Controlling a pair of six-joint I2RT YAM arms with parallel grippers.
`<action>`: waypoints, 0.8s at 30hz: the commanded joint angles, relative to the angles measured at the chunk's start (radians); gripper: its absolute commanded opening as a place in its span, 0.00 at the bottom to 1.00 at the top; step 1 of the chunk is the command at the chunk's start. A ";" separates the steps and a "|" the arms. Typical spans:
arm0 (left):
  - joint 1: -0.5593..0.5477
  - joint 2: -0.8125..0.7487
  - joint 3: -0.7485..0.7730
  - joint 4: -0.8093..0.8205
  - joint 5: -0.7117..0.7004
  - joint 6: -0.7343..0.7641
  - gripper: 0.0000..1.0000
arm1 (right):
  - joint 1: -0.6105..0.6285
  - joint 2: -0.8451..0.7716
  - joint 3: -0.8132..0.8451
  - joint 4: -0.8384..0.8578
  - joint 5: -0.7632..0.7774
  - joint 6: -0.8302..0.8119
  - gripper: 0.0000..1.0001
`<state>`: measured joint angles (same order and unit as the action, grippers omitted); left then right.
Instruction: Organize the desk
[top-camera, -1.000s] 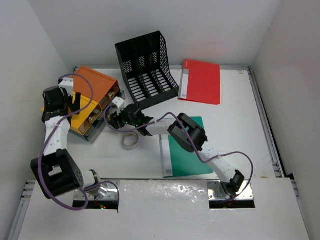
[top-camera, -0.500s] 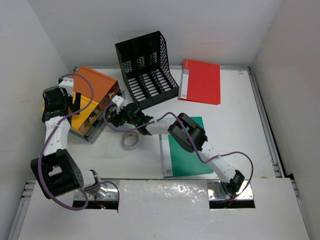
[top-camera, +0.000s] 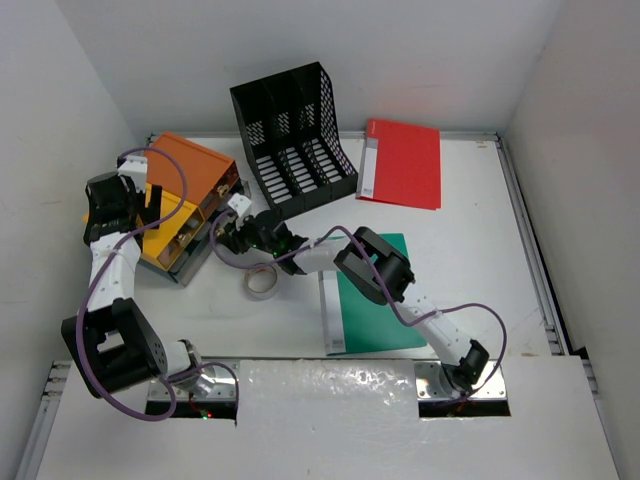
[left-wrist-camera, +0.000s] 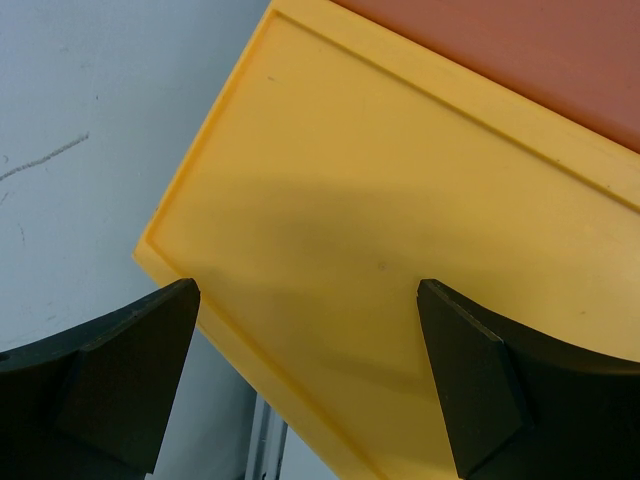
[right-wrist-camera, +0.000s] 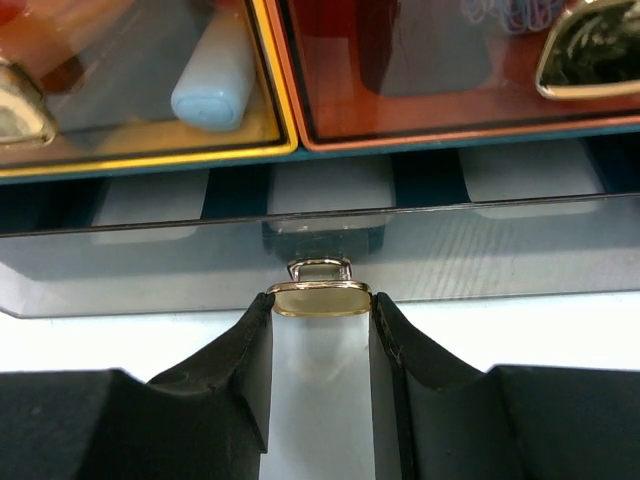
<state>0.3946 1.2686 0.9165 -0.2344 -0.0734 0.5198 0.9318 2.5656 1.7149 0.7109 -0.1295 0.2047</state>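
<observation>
The desk (top-camera: 470, 260) is a white tabletop with rails along its edges. The orange-yellow drawer box (top-camera: 190, 175) stands at its left. My right gripper (right-wrist-camera: 320, 305) is shut on the gold handle (right-wrist-camera: 320, 298) of the box's bottom clear drawer (right-wrist-camera: 480, 250), one finger on each side; it also shows in the top view (top-camera: 229, 235) at the box's front. My left gripper (left-wrist-camera: 308, 292) is open and empty just above the box's yellow top (left-wrist-camera: 380, 200), and shows in the top view (top-camera: 150, 205).
A tape roll (top-camera: 262, 281) lies just near of the right arm. A green folder (top-camera: 378, 300) lies mid-desk, a red folder (top-camera: 403, 163) at the back right. A black mesh file rack (top-camera: 292, 135) stands at the back. The upper drawers hold a light blue item (right-wrist-camera: 212, 85) and a second gold handle (right-wrist-camera: 590, 50).
My right gripper has closed on the handle. The left arm has not moved.
</observation>
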 joint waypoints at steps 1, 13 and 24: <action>0.007 0.006 -0.016 -0.120 0.007 0.017 0.91 | -0.002 -0.065 -0.066 0.071 0.007 0.013 0.00; 0.009 0.009 -0.016 -0.115 -0.005 0.013 0.91 | -0.002 -0.317 -0.471 0.213 -0.009 0.070 0.00; 0.007 0.008 -0.002 -0.135 0.007 0.014 0.91 | -0.007 -0.433 -0.601 0.118 -0.002 0.027 0.26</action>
<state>0.3946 1.2671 0.9173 -0.2417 -0.0765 0.5198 0.9234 2.2097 1.1088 0.8646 -0.1051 0.2302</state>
